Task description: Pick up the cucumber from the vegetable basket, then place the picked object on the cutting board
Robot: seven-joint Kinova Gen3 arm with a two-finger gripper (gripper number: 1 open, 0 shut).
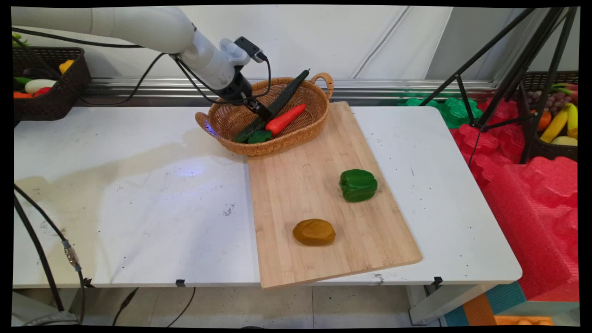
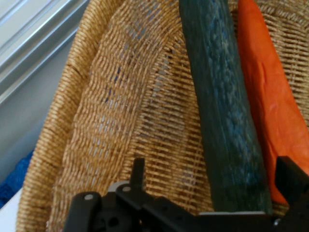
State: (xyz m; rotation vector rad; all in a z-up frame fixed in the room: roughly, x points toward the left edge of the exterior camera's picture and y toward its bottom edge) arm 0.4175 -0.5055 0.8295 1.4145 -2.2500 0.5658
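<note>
The tool point(image 1: 262, 111) is inside the wicker basket point(image 1: 226, 121), and its fingers stand apart on either side of the cucumber point(image 1: 277, 104). One finger point(image 2: 289, 180) is visible at the right of the hand view, wedged toward the carrot point(image 1: 286, 118). No clamping contact can be confirmed.

The cucumber leans steeply, with its upper end projecting over the far rim and its lower end near the green leaf point(image 1: 259, 136).

Risks, as judged from this position:
- A finger may catch the carrot and drag it along.
- The long cucumber may pivot or slip if gripped off-centre.
- The light basket may shift on the cutting board point(image 1: 323, 217).

The green pepper point(image 1: 358, 185) and the potato point(image 1: 314, 232) lie well apart on the board, which rests on the worktop point(image 1: 115, 208).
</note>
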